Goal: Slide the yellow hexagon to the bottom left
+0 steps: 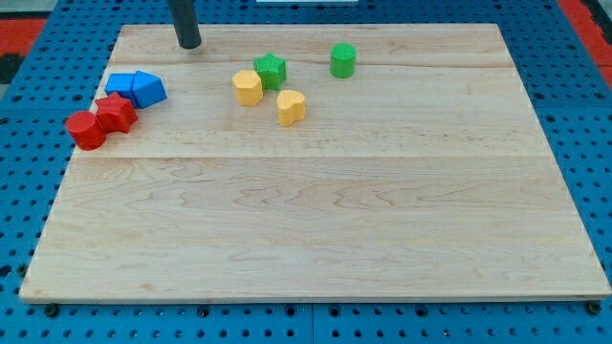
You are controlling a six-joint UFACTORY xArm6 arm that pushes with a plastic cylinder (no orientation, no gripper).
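The yellow hexagon lies on the wooden board near the view's top, left of centre, touching the green star at its upper right. A second yellow block, heart-like in shape, lies just to its lower right. My tip rests near the board's top edge, up and to the left of the yellow hexagon, apart from every block.
A green cylinder stands right of the star. At the left edge lie a blue cube-like block, a blue triangular block, a red star and a red cylinder, clustered together.
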